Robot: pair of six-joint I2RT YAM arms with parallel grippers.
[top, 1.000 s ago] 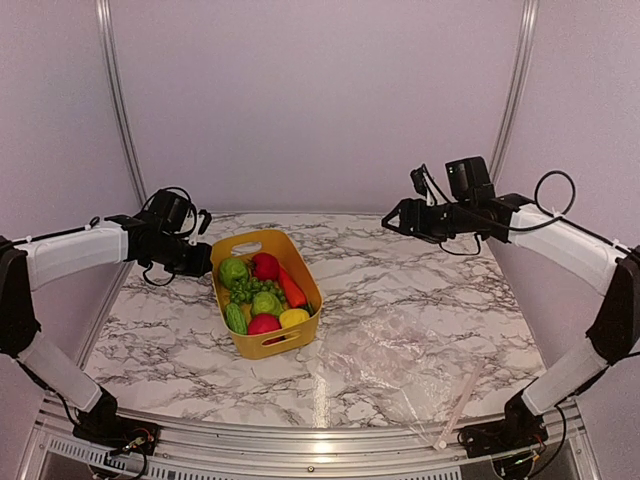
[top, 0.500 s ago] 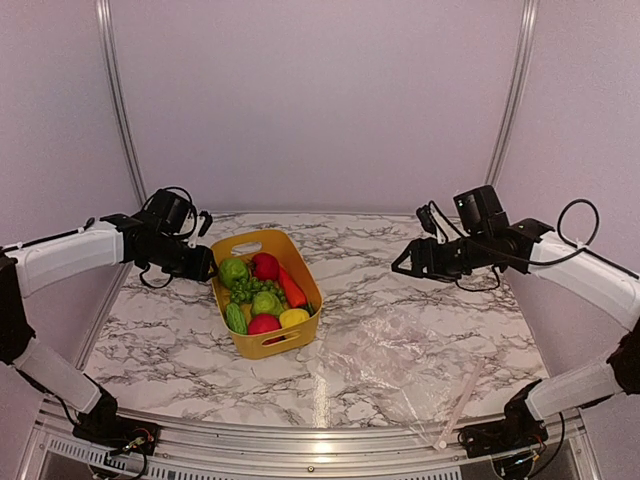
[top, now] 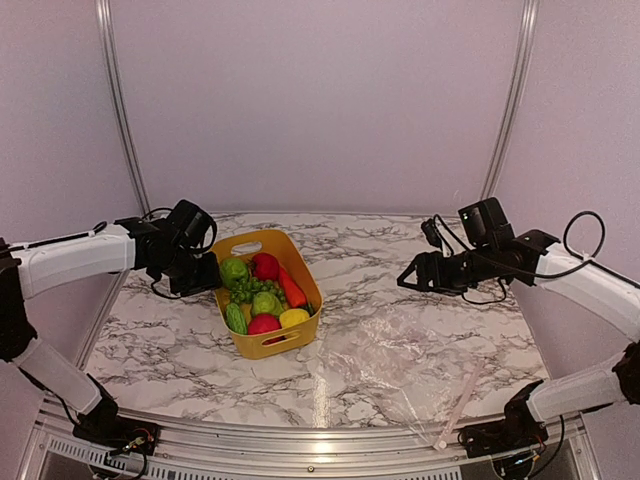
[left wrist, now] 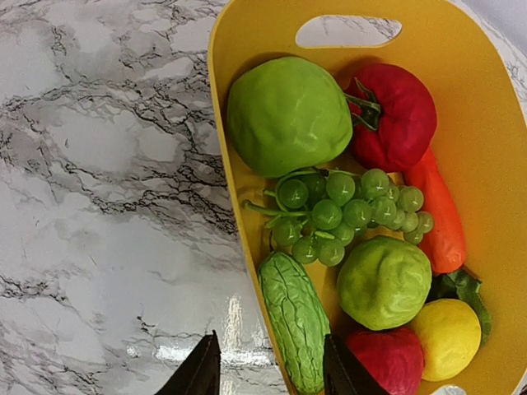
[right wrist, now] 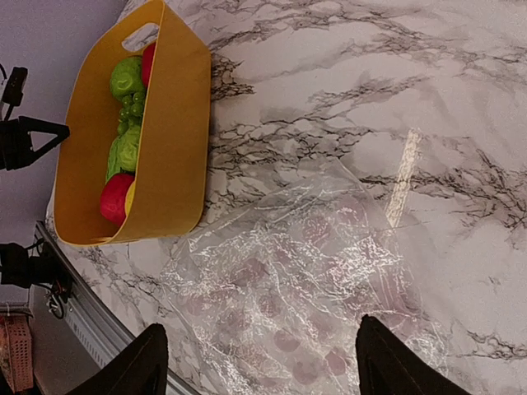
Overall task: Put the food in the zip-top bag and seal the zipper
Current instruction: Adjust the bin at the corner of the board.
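The food lies in a yellow tub (top: 306,282): a green fruit (left wrist: 288,113), a red one (left wrist: 395,115), grapes (left wrist: 346,210), an orange carrot (left wrist: 442,222), a cucumber (left wrist: 295,317), a lemon (left wrist: 446,337) and a red apple (left wrist: 387,362). My left gripper (top: 207,276) hovers open at the tub's left side. In the left wrist view its gripper (left wrist: 270,372) straddles the tub wall and the cucumber's end, holding nothing. The clear zip-top bag (top: 395,352) lies flat at front right, its zipper (top: 460,400) along the right edge. My right gripper (top: 405,282) hangs open and empty above the bag (right wrist: 305,271).
The tub (right wrist: 169,140) stands left of centre on the marble table (top: 400,250), with the bag just to its right. A metal rail (top: 300,435) runs along the front edge. Purple walls close in the back and sides.
My left gripper has opened and moved right, up to the tub's left wall. The right arm has dropped and moved toward the front, now over the bag.
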